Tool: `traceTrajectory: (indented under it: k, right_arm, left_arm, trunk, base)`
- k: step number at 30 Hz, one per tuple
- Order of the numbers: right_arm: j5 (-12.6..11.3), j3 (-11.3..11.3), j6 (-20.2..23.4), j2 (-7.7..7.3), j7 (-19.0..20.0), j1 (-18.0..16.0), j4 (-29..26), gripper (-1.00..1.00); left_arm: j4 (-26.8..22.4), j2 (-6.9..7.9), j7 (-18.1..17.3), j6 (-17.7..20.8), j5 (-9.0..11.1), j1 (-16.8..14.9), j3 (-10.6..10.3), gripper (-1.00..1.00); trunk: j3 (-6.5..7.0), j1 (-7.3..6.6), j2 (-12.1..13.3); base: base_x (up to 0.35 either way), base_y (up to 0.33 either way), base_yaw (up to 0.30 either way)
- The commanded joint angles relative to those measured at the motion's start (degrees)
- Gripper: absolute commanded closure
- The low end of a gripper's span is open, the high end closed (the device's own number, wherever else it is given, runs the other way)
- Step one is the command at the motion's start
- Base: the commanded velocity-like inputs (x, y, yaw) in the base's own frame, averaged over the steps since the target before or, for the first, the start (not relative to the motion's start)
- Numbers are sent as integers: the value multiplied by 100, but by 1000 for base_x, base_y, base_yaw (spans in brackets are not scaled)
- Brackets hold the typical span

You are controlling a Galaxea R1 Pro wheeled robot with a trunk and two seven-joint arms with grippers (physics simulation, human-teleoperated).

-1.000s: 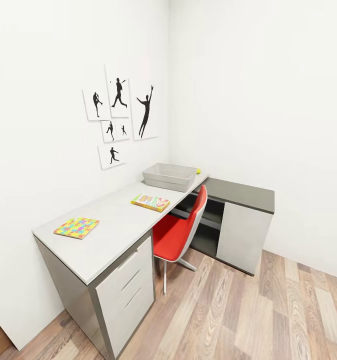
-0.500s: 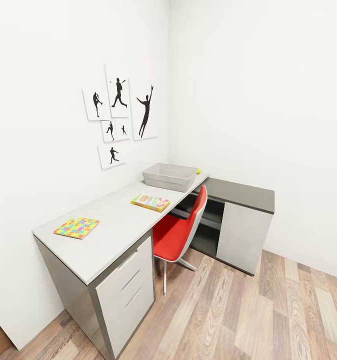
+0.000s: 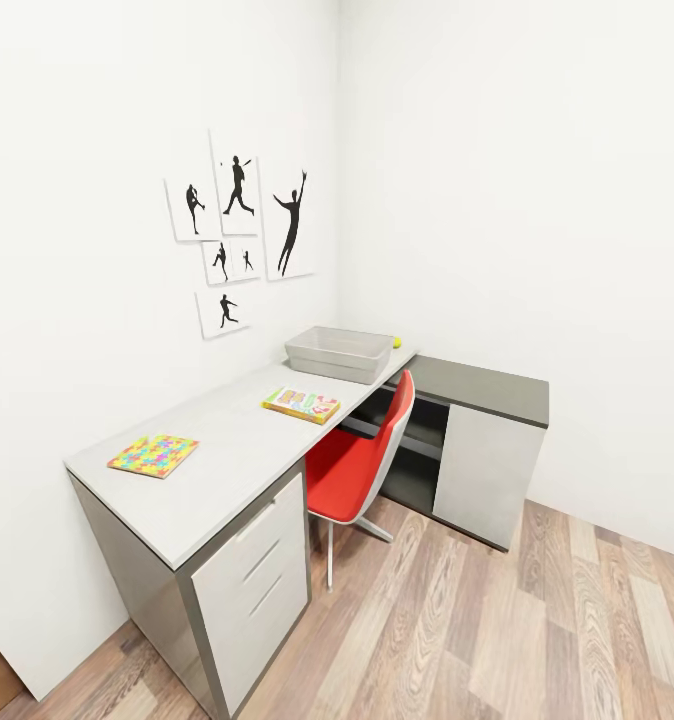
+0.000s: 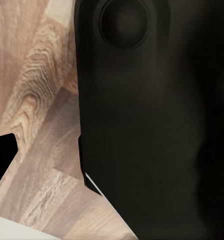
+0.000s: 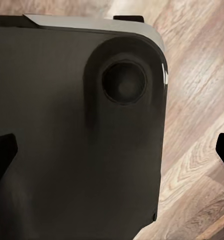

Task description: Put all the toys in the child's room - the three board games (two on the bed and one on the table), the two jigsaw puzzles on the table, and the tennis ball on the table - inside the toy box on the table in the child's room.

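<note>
Head view: the table (image 3: pixel 227 470) runs along the left wall of the child's room, pale grey top, white drawer fronts (image 3: pixel 262 575) at its near end; the toy box (image 3: pixel 339 353) sits on the tabletop at the far end, open-topped, nothing visible over its rim; the tennis ball (image 3: pixel 397 342) lies on the table just beyond the toy box, close to its far corner; one board game (image 3: pixel 301 404) lies flat on the table short of the toy box, near the front edge; the jigsaw puzzles (image 3: pixel 154 455) lie well apart from the toy box at the near end of the table, apparently two stacked, though the stack is too thin to count for certain; red chair (image 3: pixel 362 465) tucked in front of the table, level with the board game; dark-topped cabinet (image 3: pixel 477 440) joins the table past the toy box; black silhouette pictures (image 3: pixel 239 230) on the wall above the table. Both wrist views: a dark robot body panel (image 4: pixel 156 125) close over wood-plank floor (image 5: pixel 196 110); black finger tips at the picture edges; whether either gripper is parted or closed, I cannot tell.
</note>
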Motion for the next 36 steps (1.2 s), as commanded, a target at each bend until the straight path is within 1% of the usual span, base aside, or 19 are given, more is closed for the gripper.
traceTrajectory:
  k: [1, 8, 18, 26, 36]
  right_arm:
    - [1, 0, 1, 1, -6, -2, -2, -100]
    - [-12, -15, -17, 6, -23, -42, -31, -100]
    - [-40, -36, -30, 4, -33, -39, -42, -100]
    - [-46, -41, -34, -16, -34, -36, -45, -100]
    - [-22, -34, -38, -17, -33, -35, -48, -100]
  left_arm:
    - [-3, 1, 1, -1, -2, 0, -1, -100]
    - [-4, 34, 8, -1, -17, 10, -6, -100]
    - [-3, 43, 10, -1, -18, 15, 4, -100]
    - [-3, 46, 11, -1, -21, 15, 4, -100]
    - [-7, 49, 11, -1, -24, 16, 1, -100]
  trunk:
    - [-4, 0, -2]
    - [-4, 0, -2]
    - [-4, 0, -2]
    - [-4, 0, -2]
    - [-4, 0, -2]
  base:
    - [0, 0, 0]
    - [0, 0, 0]
    - [0, 0, -26]
    - [0, 0, -184]
    - [0, 0, -253]
